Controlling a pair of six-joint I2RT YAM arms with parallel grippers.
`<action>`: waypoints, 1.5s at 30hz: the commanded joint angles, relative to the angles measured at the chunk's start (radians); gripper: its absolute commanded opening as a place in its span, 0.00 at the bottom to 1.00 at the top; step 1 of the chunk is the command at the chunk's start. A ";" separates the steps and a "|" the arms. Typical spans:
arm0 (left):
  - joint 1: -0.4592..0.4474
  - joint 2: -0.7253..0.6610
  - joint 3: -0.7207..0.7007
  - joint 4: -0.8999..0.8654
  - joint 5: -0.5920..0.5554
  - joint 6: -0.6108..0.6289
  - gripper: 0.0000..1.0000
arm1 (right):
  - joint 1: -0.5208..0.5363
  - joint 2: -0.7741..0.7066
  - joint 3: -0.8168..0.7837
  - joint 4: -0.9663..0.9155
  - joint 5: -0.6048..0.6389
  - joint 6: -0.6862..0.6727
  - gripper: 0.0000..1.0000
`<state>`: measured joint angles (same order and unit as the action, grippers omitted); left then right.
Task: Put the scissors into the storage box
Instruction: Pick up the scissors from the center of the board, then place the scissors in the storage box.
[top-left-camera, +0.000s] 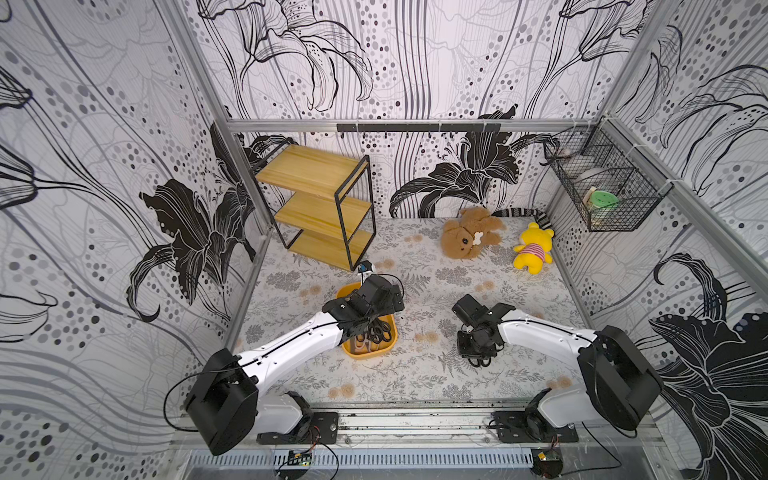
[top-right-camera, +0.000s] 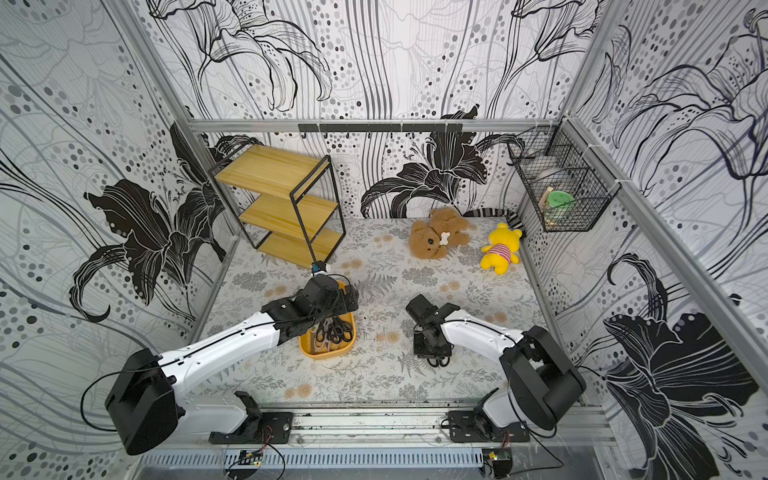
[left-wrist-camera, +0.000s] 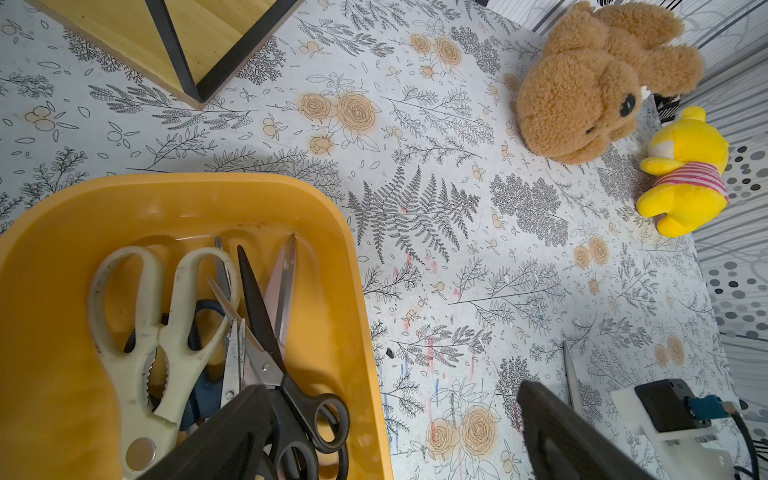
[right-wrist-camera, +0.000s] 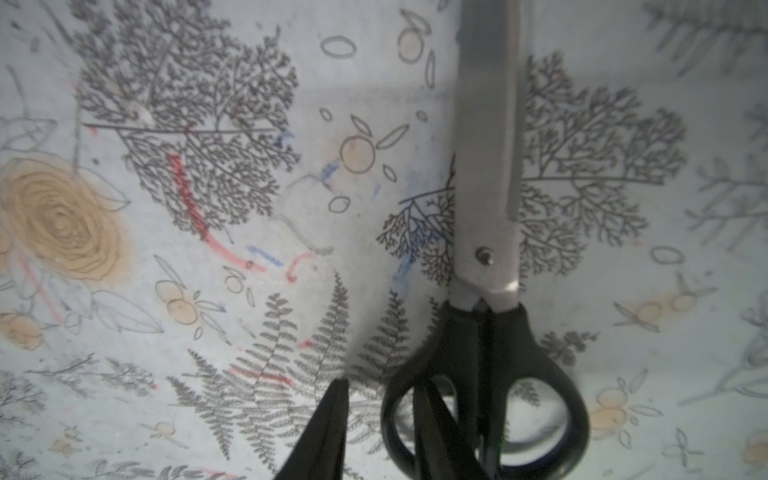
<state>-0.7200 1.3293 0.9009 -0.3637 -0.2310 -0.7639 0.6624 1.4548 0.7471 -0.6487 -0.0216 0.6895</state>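
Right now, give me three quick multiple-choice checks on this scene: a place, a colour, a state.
1. Where is the loose pair of scissors? A) on the shelf B) on the table under the right end effector C) in the wire basket
2. Handle colour of the kitchen shears in the storage box? A) cream B) red C) green
3. Left end effector? A) open, empty B) shut on shears C) shut on teddy
1B: right wrist view shows it on the table. 2A: handles pale cream. 3A: fingers wide apart, gripping nothing.

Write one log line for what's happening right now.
left tool: open, over storage box rim | storage box: several scissors inside | right tool: closing, fingers straddling handle loop of black scissors on table, not yet clamped
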 joint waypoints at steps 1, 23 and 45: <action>-0.003 -0.016 0.026 -0.018 -0.027 0.012 0.97 | 0.003 0.016 -0.020 0.018 0.020 0.021 0.28; 0.073 -0.123 -0.097 0.051 -0.015 -0.050 0.97 | 0.005 0.024 0.139 0.026 0.045 -0.012 0.00; 0.547 -0.373 -0.477 0.217 0.244 -0.219 0.97 | 0.252 0.434 0.848 0.116 -0.092 -0.064 0.00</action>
<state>-0.1936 0.9596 0.4381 -0.2134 -0.0349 -0.9653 0.8848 1.8614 1.5505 -0.5480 -0.0692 0.6350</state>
